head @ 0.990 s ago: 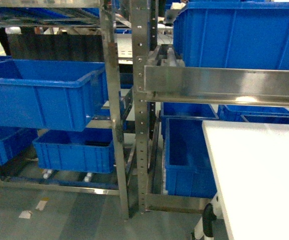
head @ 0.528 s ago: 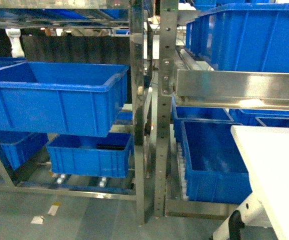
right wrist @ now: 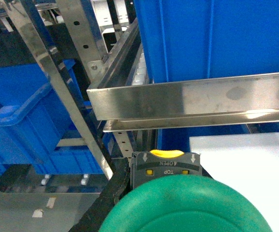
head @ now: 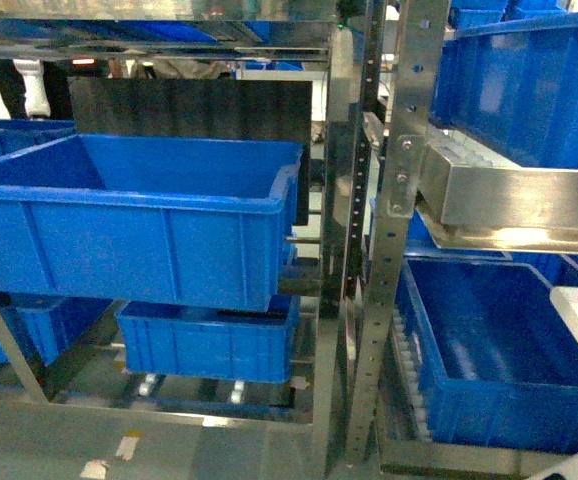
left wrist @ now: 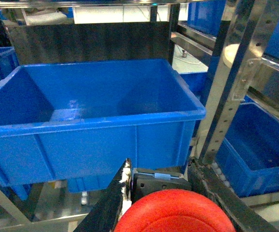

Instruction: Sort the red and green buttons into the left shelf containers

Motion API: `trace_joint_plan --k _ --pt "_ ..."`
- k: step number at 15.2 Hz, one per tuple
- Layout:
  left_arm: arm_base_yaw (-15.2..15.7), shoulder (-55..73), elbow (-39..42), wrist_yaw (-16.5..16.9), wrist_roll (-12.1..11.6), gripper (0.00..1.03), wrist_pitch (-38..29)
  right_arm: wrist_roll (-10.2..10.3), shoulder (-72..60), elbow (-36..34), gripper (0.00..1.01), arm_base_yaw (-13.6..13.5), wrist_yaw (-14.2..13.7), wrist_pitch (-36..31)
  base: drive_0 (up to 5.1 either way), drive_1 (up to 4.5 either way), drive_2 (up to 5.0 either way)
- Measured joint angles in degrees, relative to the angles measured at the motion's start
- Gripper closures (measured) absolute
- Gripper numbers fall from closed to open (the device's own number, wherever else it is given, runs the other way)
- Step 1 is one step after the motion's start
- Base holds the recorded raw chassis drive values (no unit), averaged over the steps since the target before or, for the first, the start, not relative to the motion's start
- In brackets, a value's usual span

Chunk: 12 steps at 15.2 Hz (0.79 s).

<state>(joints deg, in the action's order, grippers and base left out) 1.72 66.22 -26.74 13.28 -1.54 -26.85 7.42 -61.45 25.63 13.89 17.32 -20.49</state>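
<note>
Neither button has gone into a bin yet, so by my reading the sorting itself is all left to do and the carrying part is well along. The left claw [left wrist: 166, 205] is closed on the red button [left wrist: 174, 212], whose wide cap fills the bottom of the left wrist view between two dark fingers, with its dark body just above the cap. Straight ahead of that claw and a little higher stands the big blue bin [left wrist: 93, 121] on the left shelf, open and, as far as its floor shows, with nothing in it (a pale scuff on the bottom is all I can find). The right claw [right wrist: 166, 193] grips the green button [right wrist: 185, 205], its cap across the bottom of the right wrist view and a grey block with a yellow tab just beyond it; ahead of this claw are a steel rail [right wrist: 192, 99], another blue bin above it and a white bench [right wrist: 245, 159] off to its right. From the head camera neither claw nor button can be seen. Both caps are cut off by the frame, and which bin is meant for which colour I cannot tell.
</note>
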Motion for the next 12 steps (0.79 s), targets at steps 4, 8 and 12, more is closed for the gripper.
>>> trace_joint_plan --k 4,8,12 --pt "0.00 0.02 0.00 0.09 0.00 0.73 0.00 0.00 0.04 0.00 0.74 0.00 -0.02 -0.07 -3.1 4.97 -1.7" --pt "0.00 0.02 0.00 0.07 0.00 0.73 -0.07 0.00 0.04 0.00 0.74 0.00 -0.04 0.02 -3.9 4.60 -0.9" --pt "0.00 0.02 0.00 0.07 0.00 0.73 0.02 0.00 -0.02 0.00 0.74 -0.02 -0.04 0.13 -4.0 4.56 -1.0"
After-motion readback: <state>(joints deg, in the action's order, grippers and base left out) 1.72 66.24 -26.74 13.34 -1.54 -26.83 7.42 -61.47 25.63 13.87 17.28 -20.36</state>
